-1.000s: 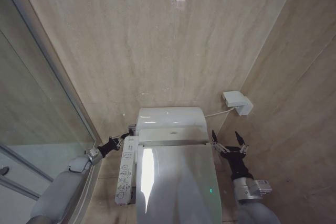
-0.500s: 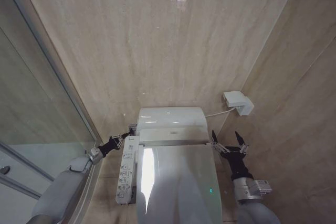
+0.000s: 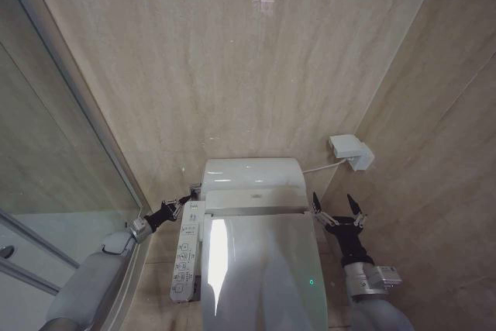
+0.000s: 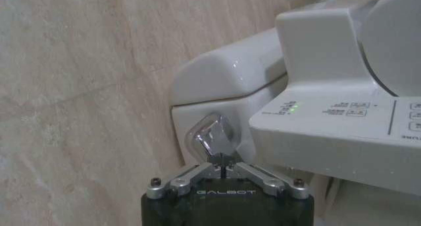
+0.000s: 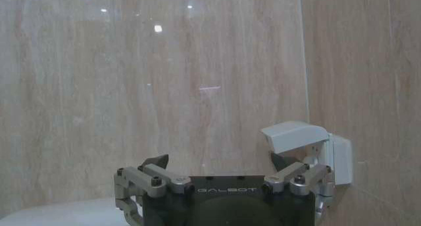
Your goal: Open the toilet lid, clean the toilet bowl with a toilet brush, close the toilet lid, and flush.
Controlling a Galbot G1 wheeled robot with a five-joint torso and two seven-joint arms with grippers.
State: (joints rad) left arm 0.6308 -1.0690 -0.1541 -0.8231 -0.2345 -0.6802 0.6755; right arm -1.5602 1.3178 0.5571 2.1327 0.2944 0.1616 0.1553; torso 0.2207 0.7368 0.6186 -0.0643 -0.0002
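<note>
The toilet lid (image 3: 263, 269) lies shut over the seat, hiding the toilet bowl. The toilet brush is out of view. My left gripper (image 3: 188, 194) reaches along the tank's (image 3: 252, 172) left side. In the left wrist view this left gripper (image 4: 222, 166) is shut, its tips touching the lower end of the chrome flush lever (image 4: 212, 137). My right gripper (image 3: 333, 205) hovers open just off the toilet's right rear corner, holding nothing. In the right wrist view the right gripper (image 5: 218, 162) faces the wall.
A white button panel (image 3: 184, 253) runs along the toilet's left side, with a green light (image 4: 290, 106) lit on it. A white wall box (image 3: 350, 150) with a cable sits in the right corner. The glass shower door (image 3: 46, 160) borders the left.
</note>
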